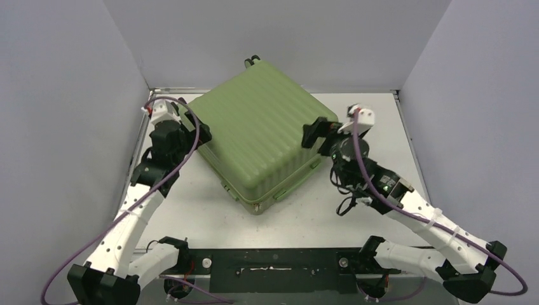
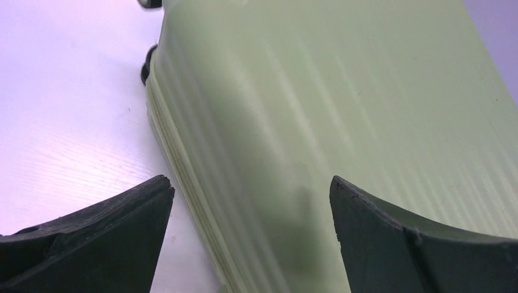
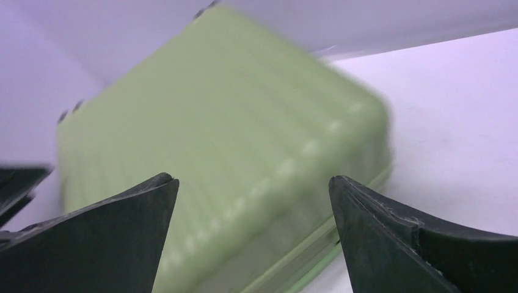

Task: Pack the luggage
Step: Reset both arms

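While the luggage [image 1: 260, 136] lies closed on the table [image 1: 381, 127], left gripper [image 2: 251, 183] and right gripper [image 3: 253, 180] flank its sides, arms extended, jaws spread, gripping nothing.

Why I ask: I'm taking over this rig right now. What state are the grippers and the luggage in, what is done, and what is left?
Left gripper: open, holding nothing, astride the left edge of the light-green ribbed hard-shell suitcase.
Right gripper: open, empty, at the suitcase's right corner.
Suitcase: lying flat and askew on the white table, shell closed, black wheels at the far end.
Done: the lid appears shut; the contents are not visible.
Left: whether it is fastened cannot be seen. Check that, then probably draw both arms back.
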You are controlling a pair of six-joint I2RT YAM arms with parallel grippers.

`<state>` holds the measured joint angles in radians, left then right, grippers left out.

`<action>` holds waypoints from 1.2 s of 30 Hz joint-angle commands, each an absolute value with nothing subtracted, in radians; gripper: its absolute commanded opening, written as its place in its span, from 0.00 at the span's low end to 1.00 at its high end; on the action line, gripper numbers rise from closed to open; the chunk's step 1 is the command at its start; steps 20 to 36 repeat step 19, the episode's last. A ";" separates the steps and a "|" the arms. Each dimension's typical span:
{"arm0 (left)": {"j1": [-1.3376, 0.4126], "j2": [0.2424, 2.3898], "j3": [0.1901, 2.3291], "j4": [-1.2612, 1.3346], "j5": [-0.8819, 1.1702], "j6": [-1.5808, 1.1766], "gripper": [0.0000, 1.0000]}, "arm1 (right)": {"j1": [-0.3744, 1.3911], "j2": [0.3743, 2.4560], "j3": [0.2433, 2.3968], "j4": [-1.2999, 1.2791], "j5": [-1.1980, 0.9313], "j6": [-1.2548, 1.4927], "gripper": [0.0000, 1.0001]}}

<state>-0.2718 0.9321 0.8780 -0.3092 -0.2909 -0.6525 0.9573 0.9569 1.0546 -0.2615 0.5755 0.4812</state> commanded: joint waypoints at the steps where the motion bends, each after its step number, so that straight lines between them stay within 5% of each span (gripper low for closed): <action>1: -0.273 1.037 1.184 -0.609 -0.342 -0.546 0.97 | 0.705 0.995 1.229 -0.500 0.657 0.663 1.00; 9: -0.450 1.067 1.516 -0.717 -0.554 -0.486 0.97 | 0.385 0.989 1.373 -0.602 0.367 0.603 1.00; 17: -0.551 1.003 1.597 -0.520 -0.512 -0.424 0.97 | 0.382 1.051 1.568 -0.557 0.216 0.542 1.00; 36: -0.555 0.982 1.576 -0.494 -0.520 -0.420 0.97 | 0.384 1.049 1.568 -0.551 0.196 0.528 1.00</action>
